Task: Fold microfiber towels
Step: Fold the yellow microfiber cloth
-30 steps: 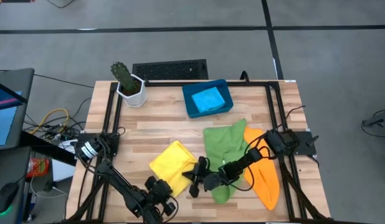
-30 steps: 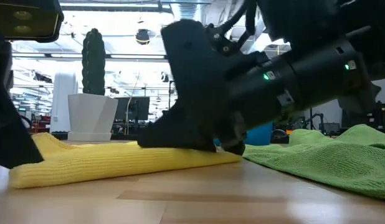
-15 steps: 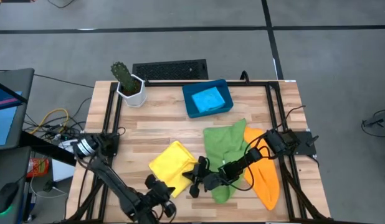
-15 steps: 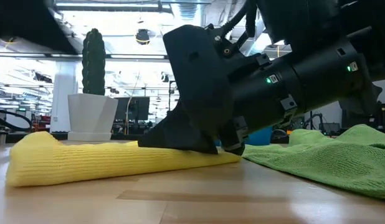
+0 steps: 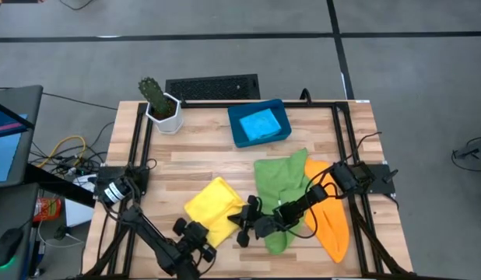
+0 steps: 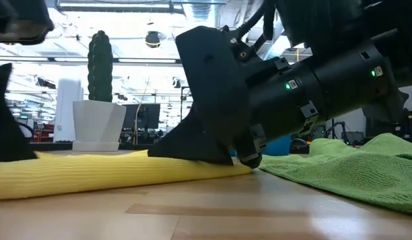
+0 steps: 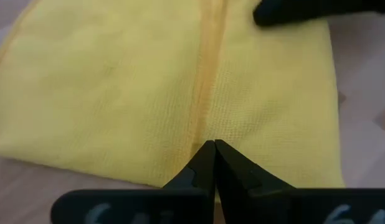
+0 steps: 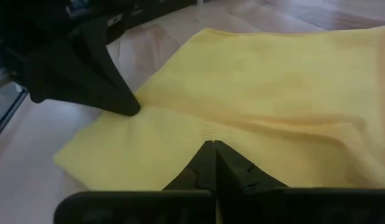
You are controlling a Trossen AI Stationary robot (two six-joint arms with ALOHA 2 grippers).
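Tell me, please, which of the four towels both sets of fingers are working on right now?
The yellow towel: the left gripper and right gripper meet it with shut fingers at adjacent edges. The green, orange and blue ones lie away from both.

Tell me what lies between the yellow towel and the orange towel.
The green towel, with the right gripper at the yellow towel and its arm across the green, beside the orange towel; high view.

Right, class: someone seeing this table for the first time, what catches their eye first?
Probably the bright yellow microfiber towel near the table's front edge, with both shut hands at it: the left hand at its front edge, the right hand at its right side. Next, the crumpled green towel overlapping the orange towel to its right.
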